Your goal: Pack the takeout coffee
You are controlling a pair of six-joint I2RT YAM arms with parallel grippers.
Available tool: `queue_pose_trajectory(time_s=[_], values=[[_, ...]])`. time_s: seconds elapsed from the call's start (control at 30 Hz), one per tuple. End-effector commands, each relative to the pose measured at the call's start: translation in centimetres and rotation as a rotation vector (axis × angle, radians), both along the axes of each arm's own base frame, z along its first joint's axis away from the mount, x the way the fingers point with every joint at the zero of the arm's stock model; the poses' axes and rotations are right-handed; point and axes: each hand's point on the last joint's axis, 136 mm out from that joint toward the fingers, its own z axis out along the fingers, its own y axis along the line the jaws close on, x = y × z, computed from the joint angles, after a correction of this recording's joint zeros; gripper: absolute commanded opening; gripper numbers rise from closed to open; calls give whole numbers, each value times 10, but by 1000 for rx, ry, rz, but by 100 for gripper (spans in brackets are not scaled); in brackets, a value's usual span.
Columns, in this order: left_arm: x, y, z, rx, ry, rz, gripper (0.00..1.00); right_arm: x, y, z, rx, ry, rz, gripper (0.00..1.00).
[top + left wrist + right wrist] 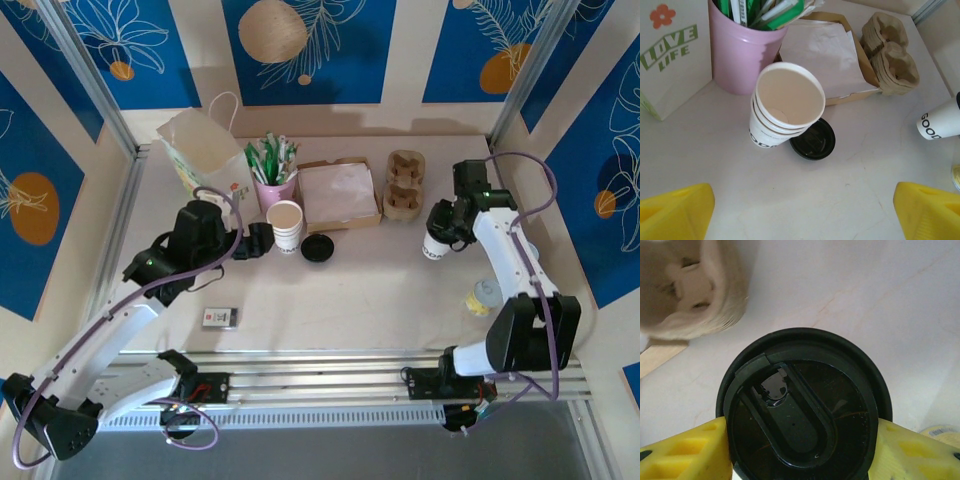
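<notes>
The takeout coffee (pixel 435 244), a cream-white cup with a black lid (pixel 805 410), sits between the yellow fingers (pixel 685 452) of my right gripper (pixel 800 450), which is shut on it at the right of the table. In the left wrist view the cup (pixel 939 122) leans, its side printed in black letters. My left gripper (pixel 262 240) is open with nothing between its fingers. It sits just left of a stack of lidless cups (pixel 286 226), and its yellow fingertips (pixel 675 212) stand wide apart over bare table.
A loose black lid (pixel 813 141) lies beside the stacked cups (pixel 785 107). Behind them stand a pink cup of sticks (pixel 274 185), a white paper bag (pixel 205 150), a napkin box (pixel 340 195) and pulp cup carriers (pixel 405 185). A small card (pixel 219 318) lies near the front edge.
</notes>
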Motion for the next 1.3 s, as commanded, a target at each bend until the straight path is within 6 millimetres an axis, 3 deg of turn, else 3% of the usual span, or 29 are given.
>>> queue_pose_trajectory(time_s=[0.0,0.2,0.37,0.7,1.27], values=[[2,10,14,65,-40,-15,93,20,-10,8,31,-47,-55,59],[7,19,16,91,-83,10,94,41,-30,10,7,-64,-118,60],[7,26,5,111,-105,26,94,50,-40,-8,13,-10,-149,60],[7,28,1,121,-120,20,94,52,-41,-35,4,54,-134,62],[7,29,-1,128,-122,19,94,55,-35,-5,-15,-8,-116,74]])
